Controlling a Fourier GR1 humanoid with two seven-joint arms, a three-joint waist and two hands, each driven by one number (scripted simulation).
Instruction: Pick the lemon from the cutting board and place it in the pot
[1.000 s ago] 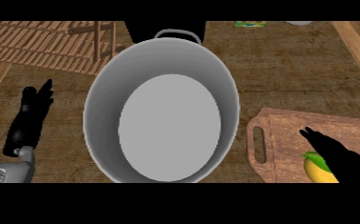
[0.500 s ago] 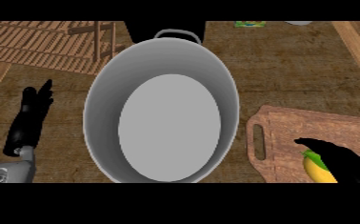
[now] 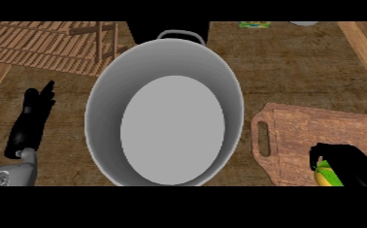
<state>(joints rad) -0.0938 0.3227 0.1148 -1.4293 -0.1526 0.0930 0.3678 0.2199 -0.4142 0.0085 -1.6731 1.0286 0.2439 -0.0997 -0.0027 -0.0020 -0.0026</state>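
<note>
A large grey pot (image 3: 165, 64) fills the middle of the head view, its inside bare. To its right lies a wooden cutting board (image 3: 305, 130) with a handle slot. At the board's lower right edge my right hand (image 3: 342, 161) curls over the yellow-green lemon (image 3: 325, 175), which shows only as a sliver under the fingers. My left hand (image 3: 32, 120) rests open at the left edge, fingers pointing up, apart from the pot.
A slatted wooden rack (image 3: 57, 47) lies at the back left. A small green item (image 3: 256, 24) and a pale object (image 3: 307, 23) sit at the far edge. The counter is brown wood.
My right hand has slid toward the lower right edge and closed over the lemon, hiding more of it. The left hand and the pot have not moved.
</note>
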